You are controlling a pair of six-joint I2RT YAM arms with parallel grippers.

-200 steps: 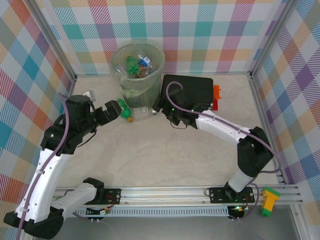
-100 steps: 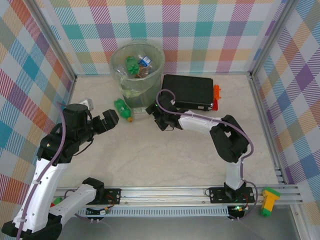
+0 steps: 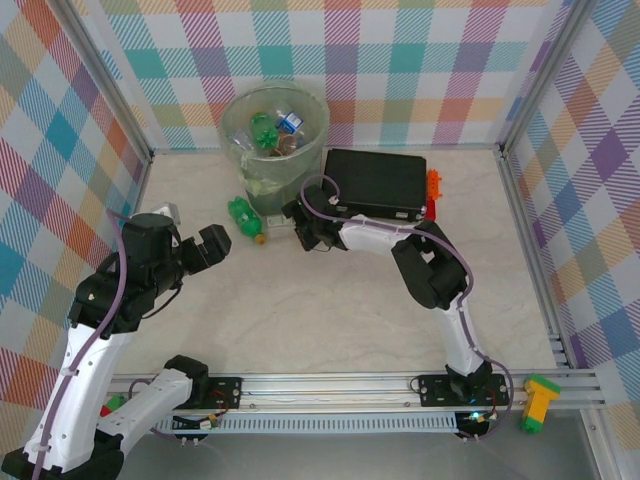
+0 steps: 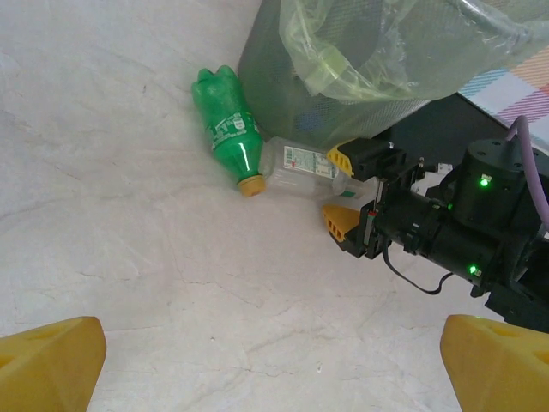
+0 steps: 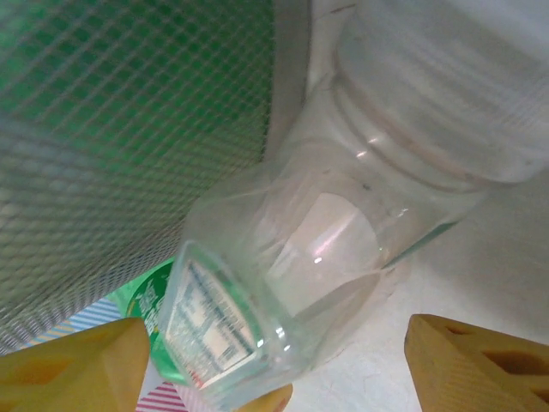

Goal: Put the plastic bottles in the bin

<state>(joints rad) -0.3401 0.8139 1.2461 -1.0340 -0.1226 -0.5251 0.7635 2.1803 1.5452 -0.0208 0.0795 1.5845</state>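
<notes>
Pale marbled desk (image 3: 330,310) carries the scene, with the tall grey-green bin (image 3: 275,130) standing at the far side, its liner bag already holding several bottles. Beside it lies a flat black case (image 3: 375,183), no part of the job.

Two bottles lie on the desk at the bin's foot. The green bottle (image 4: 227,129) lies with its orange cap touching the clear bottle (image 4: 304,165), which lies against the bin's wall.

The right hand (image 4: 343,190) is partly open, its yellow fingers (image 5: 480,360) on either side of the clear bottle's near end, with no firm grip visible yet. The left hand (image 3: 210,245) hangs well back, spread wide and empty.

The grasp looks delicate. Thin, slick plastic may squirt out of a lopsided pinch, so the fingers should meet the body squarely and clear of the mesh wall and loose liner. A straight lift would spare the green neighbour a knock. The rim stands high, so the bottle must rise well above it before release.
</notes>
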